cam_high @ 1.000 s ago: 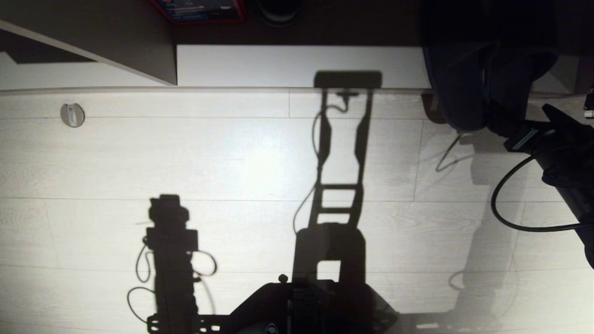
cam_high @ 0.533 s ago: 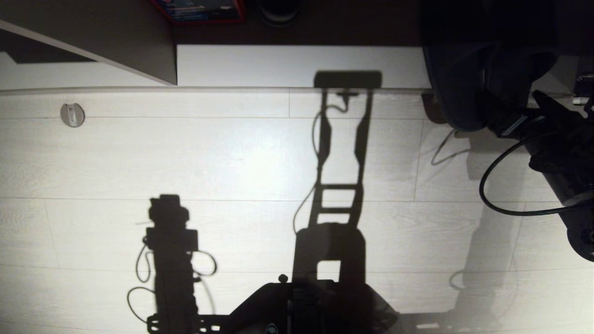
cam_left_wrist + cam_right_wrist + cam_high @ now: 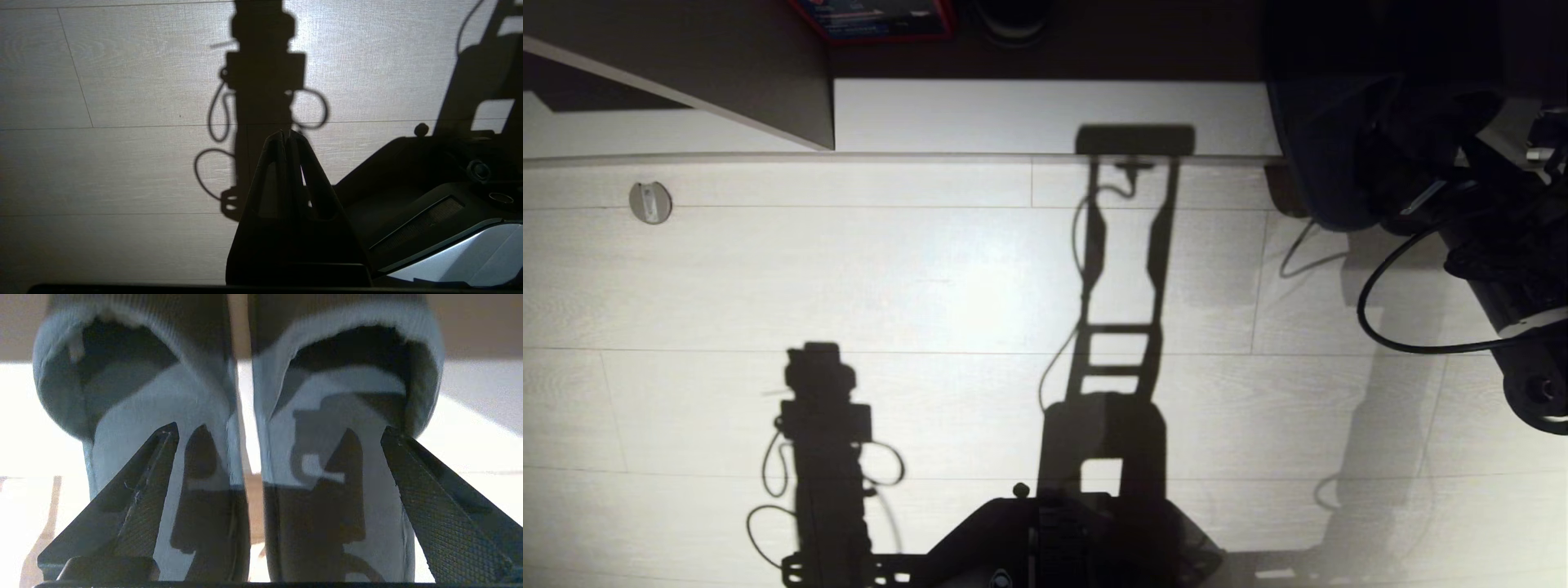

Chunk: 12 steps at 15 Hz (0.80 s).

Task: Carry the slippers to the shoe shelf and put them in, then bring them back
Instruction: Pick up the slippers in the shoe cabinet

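The slippers [image 3: 171, 416], a blue-grey pair, lie side by side with heels toward the right wrist camera and toes in under the shoe shelf [image 3: 1029, 114]. They rest on its pale base board, heels sticking out over the floor. In the head view they show as a dark shape [image 3: 1327, 163] at the far right. My right gripper [image 3: 278, 430] hangs open just above and behind the heels, one finger over the outer side of each slipper, holding nothing. My right arm [image 3: 1511, 269] reaches in from the right. My left gripper [image 3: 286, 134] is shut and parked above the floor beside the base.
A grey-brown divider panel [image 3: 768, 82] stands at the shelf's left. A red box [image 3: 874, 20] and a black shoe [image 3: 1011, 20] sit deeper in. A round stop [image 3: 650, 202] is fixed to the pale plank floor. My base [image 3: 1062, 539] is at the near edge, and a black cable [image 3: 1380, 327] loops off the right arm.
My right arm has pushed forward toward the shelf, bringing the open gripper over the slippers' heels. The left arm and the slippers have not moved.
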Tool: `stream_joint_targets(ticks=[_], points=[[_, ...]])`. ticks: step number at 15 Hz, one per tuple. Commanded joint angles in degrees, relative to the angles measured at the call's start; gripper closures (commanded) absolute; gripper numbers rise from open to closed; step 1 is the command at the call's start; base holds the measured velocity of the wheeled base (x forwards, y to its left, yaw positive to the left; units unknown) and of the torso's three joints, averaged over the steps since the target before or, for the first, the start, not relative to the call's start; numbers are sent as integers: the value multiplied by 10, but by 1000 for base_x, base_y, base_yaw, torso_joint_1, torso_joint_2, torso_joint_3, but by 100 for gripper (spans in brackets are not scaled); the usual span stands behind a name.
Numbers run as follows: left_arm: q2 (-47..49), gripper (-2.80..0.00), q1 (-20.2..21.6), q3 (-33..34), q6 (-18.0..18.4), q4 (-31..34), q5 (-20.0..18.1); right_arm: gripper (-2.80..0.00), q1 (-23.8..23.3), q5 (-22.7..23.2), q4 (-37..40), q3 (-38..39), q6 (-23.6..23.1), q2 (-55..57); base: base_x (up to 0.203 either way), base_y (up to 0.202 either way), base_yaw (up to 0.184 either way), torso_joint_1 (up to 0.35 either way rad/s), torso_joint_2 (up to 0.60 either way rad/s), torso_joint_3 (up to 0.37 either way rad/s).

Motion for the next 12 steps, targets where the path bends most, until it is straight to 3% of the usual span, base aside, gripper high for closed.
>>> stream_joint_targets(ticks=[1, 12], points=[[0, 0, 0, 0, 0, 0, 0, -280, -1, 0, -5, -12, 0, 5, 0, 0, 0, 0, 0, 0], [0, 0, 0, 0, 0, 0, 0, -280, -2, 0, -5, -83, -4, 45, 0, 0, 0, 0, 0, 0]])
